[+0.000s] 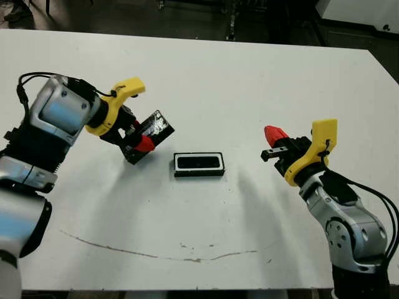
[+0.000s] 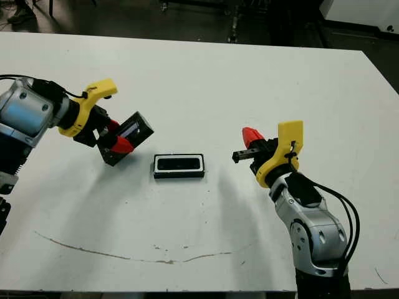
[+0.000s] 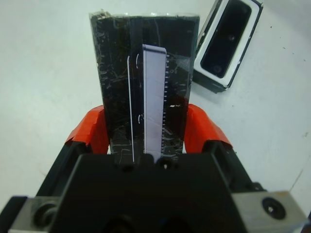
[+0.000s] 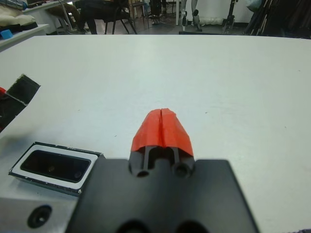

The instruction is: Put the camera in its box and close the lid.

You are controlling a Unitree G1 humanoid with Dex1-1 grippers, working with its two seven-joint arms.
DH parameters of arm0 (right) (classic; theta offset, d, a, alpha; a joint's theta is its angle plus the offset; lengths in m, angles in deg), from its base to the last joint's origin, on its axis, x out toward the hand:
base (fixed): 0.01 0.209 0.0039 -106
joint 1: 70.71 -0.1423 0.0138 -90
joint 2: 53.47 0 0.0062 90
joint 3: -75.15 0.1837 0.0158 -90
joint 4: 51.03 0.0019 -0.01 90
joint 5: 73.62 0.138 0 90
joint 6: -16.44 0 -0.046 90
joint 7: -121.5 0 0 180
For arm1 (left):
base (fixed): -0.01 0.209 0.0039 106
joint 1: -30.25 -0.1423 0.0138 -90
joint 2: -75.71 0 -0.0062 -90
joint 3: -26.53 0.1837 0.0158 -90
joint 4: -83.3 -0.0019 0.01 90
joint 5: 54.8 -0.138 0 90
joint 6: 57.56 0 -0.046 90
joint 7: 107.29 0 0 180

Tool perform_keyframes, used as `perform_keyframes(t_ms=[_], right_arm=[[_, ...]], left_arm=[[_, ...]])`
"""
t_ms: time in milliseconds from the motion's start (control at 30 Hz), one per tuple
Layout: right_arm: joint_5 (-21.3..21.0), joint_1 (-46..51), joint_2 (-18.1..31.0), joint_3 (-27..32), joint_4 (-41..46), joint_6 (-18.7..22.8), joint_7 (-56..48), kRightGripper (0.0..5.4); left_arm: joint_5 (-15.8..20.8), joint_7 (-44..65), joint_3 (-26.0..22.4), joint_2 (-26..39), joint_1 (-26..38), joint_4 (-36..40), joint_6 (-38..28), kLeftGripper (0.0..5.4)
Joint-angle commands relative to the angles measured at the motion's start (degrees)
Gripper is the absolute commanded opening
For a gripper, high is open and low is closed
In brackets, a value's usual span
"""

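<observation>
My left gripper (image 1: 140,135) is shut on the lid (image 1: 154,128), a black cover with a crinkly glossy top, and holds it tilted just above the table. In the left wrist view the lid (image 3: 146,73) stands between the red fingers (image 3: 92,131). The box (image 1: 199,156), a small black tray with a white lining, lies flat at the table's middle, just right of the lid. Its recess is dark, so I cannot tell whether the camera lies inside. Off to the box's right my right gripper (image 1: 274,134) hovers shut and holds nothing.
A thin brown curved mark (image 1: 156,252) runs across the white table (image 1: 249,75) near its front edge. Beyond the far edge are chairs and stands (image 4: 121,12) on a dark floor.
</observation>
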Motion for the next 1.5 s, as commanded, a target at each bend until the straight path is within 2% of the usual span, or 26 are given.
perform_keyframes(t_ms=[33, 467, 867, 1167, 1300, 1500], right_arm=[[0.23, 0.64, 0.16, 0.62, 0.13, 0.76, 0.37, 0.00], [0.42, 0.26, 0.26, 0.61, 0.22, 1.44, 0.83, 0.00], [0.48, 0.65, 0.38, 0.44, 0.06, 0.68, 0.42, 0.00], [0.70, 0.91, 0.25, 0.54, 0.08, 0.59, 0.32, 0.00], [0.41, 1.04, 0.42, 0.41, 0.07, 0.23, 0.20, 0.00], [0.20, 1.15, 0.22, 0.40, 0.37, 0.72, 0.80, 0.00]], left_arm=[[1.19, -1.18, 0.71, 1.18, -1.57, 2.95, 1.71, 3.16], [4.68, -3.85, 1.67, 2.62, -3.34, 9.19, 1.18, 3.16], [4.90, 1.33, 6.49, 1.69, -1.76, 2.26, -10.55, 3.16], [2.58, 4.88, 9.10, -0.78, -0.90, -4.67, -18.06, 3.16], [1.63, 5.26, 9.39, -2.01, -0.94, -6.11, -18.80, 3.16], [1.52, 4.69, 9.14, -3.49, -1.31, -5.43, -15.89, 3.16]])
